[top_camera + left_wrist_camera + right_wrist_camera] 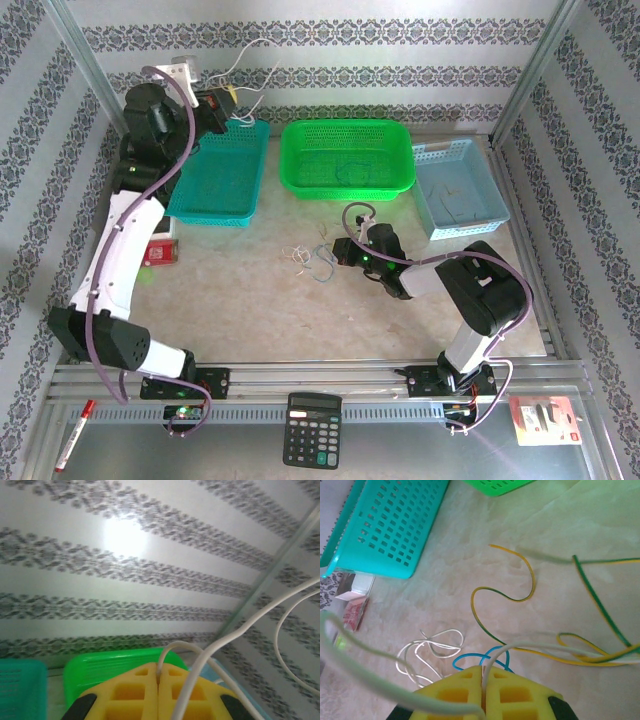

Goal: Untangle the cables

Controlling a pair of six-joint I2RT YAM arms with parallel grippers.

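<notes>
The left gripper (pixel 222 103) is clamped shut on a white wire (pixel 226 636) held high above the teal basket (pixel 215 185), the right gripper (pixel 483 672) is pinched shut on a whitish wire (pixel 365 672) down on the counter (pixel 260 300), where the other cables (pixel 308 254) lie loosely overlapping, so I'd say roughly halfway.

Smooth-sheathed cables (pixel 607 656), glossy plastic teal basket (pixel 390 525), matt table (pixel 450 565).

Pale, mottled table (pixel 250 300); along the far side, a teal basket (pixel 205 216), green basket (pixel 345 190) and pale blue basket (pixel 470 228); toward the middle, thin cables (pixel 310 257) lying loose; at left, a small red packet (pixel 160 251).
</notes>
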